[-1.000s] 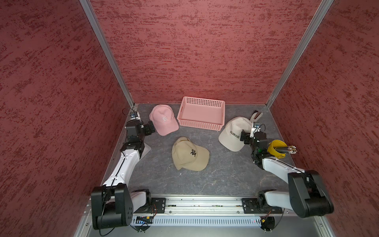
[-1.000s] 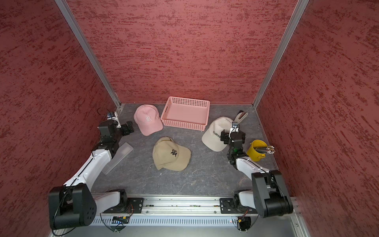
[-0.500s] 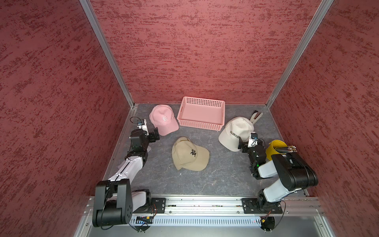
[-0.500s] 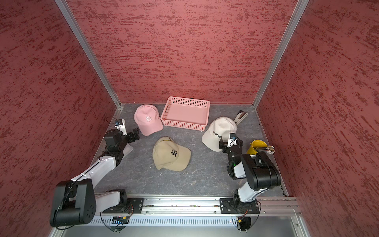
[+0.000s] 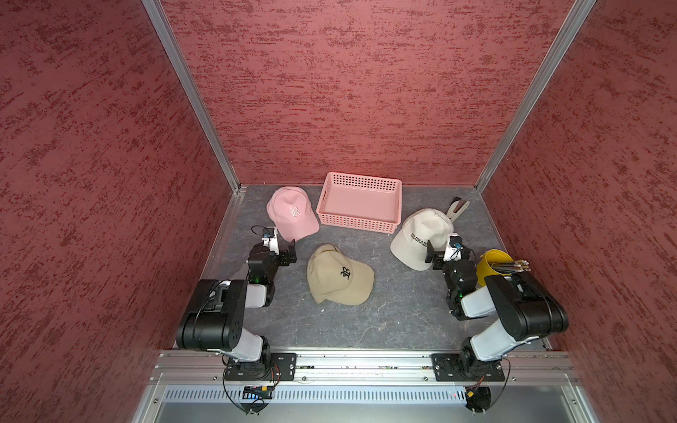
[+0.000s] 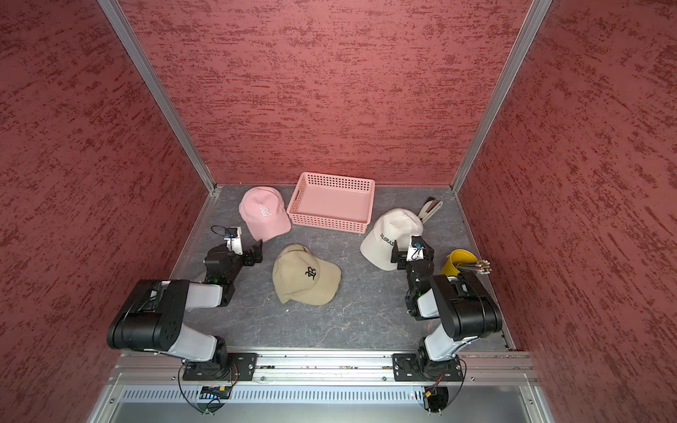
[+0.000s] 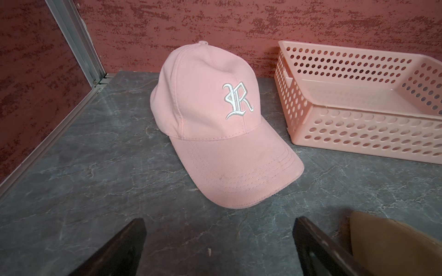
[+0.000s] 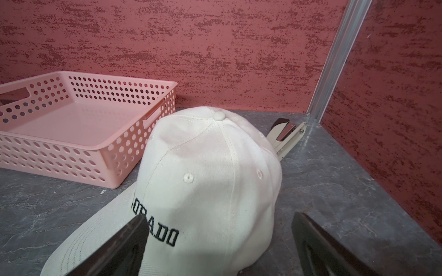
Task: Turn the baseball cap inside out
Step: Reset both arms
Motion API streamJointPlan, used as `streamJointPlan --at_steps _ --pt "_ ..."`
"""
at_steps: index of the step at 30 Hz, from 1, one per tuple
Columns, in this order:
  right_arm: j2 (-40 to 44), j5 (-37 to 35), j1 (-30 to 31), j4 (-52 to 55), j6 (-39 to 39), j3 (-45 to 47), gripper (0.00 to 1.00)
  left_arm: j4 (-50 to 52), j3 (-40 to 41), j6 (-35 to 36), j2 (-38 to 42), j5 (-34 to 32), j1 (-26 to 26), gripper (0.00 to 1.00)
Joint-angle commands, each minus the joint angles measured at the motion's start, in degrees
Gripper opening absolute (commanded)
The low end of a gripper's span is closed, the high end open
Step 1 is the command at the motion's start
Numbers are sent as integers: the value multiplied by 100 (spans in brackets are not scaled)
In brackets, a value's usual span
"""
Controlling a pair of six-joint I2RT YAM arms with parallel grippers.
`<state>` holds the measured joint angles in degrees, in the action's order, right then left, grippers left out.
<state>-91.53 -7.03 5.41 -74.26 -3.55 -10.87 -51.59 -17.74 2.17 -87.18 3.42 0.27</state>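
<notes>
Three baseball caps on my grey marbled desk [image 5: 384, 311], all crown-up, logos outward, nothing flipped yet: tan cotton cap with a black monogram [image 5: 339, 276] in the middle, pink cap with a white R [image 5: 291, 216] far left beside the pink perforated plastic basket [image 5: 361, 221], cream cap lettered COLORADO [image 5: 421, 238] on the right. My left pincer [image 7: 218, 221] and right pincer [image 8: 219, 217] both gape wide, gripping nothing; the right one's just at the cream cap.

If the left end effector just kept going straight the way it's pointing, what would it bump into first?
Most likely the pink cap: its brim lies straight ahead of the open left end effector, with only bare table between them. Depth is unclear here, so take this as a best guess.
</notes>
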Motion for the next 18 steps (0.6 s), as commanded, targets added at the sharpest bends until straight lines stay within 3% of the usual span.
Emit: streamJointPlan --at_steps 1,6,10,12,18 --pt "108 103 -21 128 -69 -150 98 -550 -53 137 -27 228 25 100" --pt "130 112 -16 218 -80 -187 98 -278 -198 97 -29 -162 -41 100" --pt "139 123 -17 246 -75 -192 99 -1330 299 166 -96 -1122 -391 100" --pt "144 127 -22 272 -76 -208 99 -1618 370 237 -190 -1251 -470 100" --pt "169 173 -19 447 -93 -277 99 -366 -192 -8 -73 -714 -138 100"
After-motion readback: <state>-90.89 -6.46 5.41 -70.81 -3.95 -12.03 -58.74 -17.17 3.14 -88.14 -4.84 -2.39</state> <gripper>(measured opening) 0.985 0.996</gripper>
